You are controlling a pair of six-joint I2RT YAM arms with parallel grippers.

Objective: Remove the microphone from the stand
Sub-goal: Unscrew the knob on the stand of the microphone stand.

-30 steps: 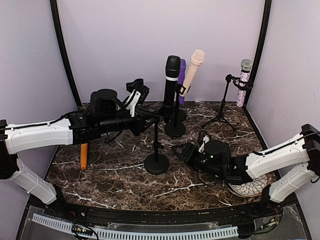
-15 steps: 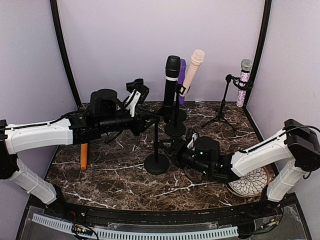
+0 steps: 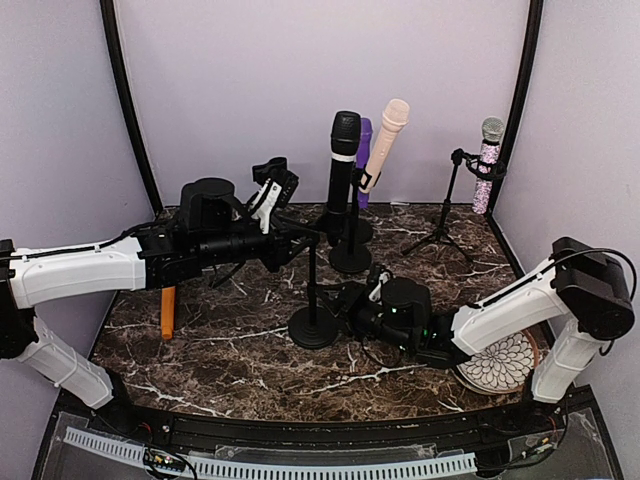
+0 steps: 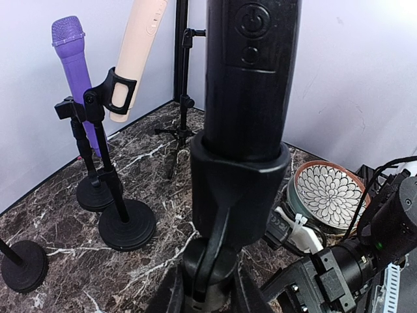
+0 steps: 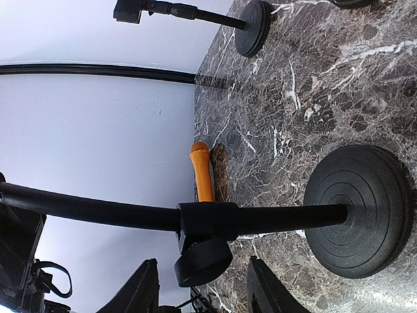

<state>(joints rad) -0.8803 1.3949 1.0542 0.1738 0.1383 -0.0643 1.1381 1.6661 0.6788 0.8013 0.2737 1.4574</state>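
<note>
Just above the left claw (image 4: 208,295), clamped on the stand (image 3: 313,328), sits the microphone (image 4: 251,85).

White-shelled left arm (image 3: 80,272), black joint housings, thin black cable (image 3: 100,243) along forearm behind hand. White-shelled right arm (image 3: 505,315) alike; green lights (image 3: 425,322) on black wrist block behind black-fingered right gripper (image 5: 203,264), white clip (image 4: 294,229) beside fingers.

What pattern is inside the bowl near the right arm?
The round bowl shows a dark-on-white petal pattern; clearest in the left wrist view.
</note>
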